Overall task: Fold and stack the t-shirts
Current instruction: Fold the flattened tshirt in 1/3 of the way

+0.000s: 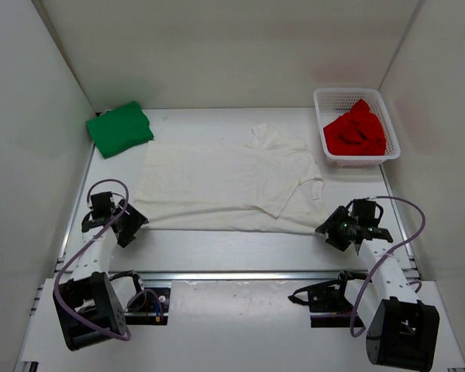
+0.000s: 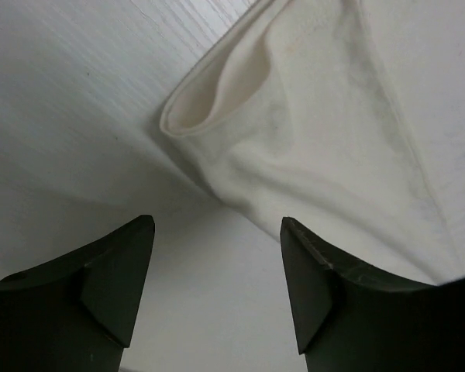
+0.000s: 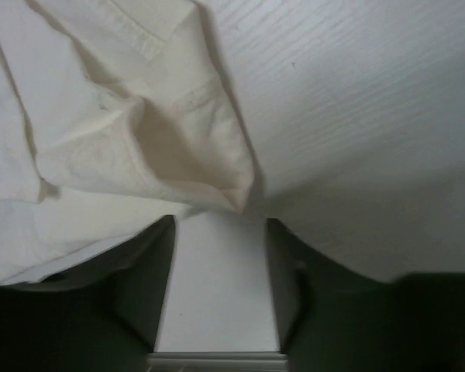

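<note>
White t-shirt (image 1: 209, 186) lies spread flat on the counter (image 1: 217, 248), rumpled at its right end. Left tool (image 2: 217, 232) and right tool (image 3: 219, 229) stand wide apart, empty, at its near corners.

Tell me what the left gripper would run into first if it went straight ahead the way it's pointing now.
Most likely the white t-shirt: its folded corner lies just ahead of the open left gripper, a little off centre. Depth is hard to judge from the wrist view.
</note>
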Controlling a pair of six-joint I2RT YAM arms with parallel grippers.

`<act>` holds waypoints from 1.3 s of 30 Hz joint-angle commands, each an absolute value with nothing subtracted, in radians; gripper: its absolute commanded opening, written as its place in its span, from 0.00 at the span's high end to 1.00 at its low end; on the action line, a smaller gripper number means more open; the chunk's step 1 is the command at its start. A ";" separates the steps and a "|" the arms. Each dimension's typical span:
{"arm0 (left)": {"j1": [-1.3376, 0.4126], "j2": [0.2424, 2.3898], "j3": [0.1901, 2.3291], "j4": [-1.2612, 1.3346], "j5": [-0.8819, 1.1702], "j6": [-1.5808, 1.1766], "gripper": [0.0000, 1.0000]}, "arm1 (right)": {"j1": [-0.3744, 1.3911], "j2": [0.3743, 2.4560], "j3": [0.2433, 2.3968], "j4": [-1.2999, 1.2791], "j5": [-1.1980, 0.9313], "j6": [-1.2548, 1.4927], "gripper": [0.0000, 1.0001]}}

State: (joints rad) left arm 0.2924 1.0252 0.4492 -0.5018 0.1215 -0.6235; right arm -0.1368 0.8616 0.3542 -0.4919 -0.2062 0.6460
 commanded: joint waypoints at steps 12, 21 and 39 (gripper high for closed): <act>-0.346 1.201 0.709 -0.244 0.064 -0.615 0.64 | 0.317 1.126 0.683 -0.249 -0.149 0.465 1.00; -0.466 1.356 0.661 -0.028 0.193 -0.678 0.83 | 0.379 1.347 0.658 -0.100 -0.178 0.495 0.75; -0.440 1.361 0.543 0.083 0.262 -0.722 0.83 | 0.357 1.474 0.637 0.020 -0.328 0.572 0.71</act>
State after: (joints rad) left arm -0.4522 1.3712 0.5495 0.0422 0.2337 -0.7158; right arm 0.3683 1.4418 0.6201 -0.0353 -0.2890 0.5587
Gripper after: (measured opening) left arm 0.175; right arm 0.298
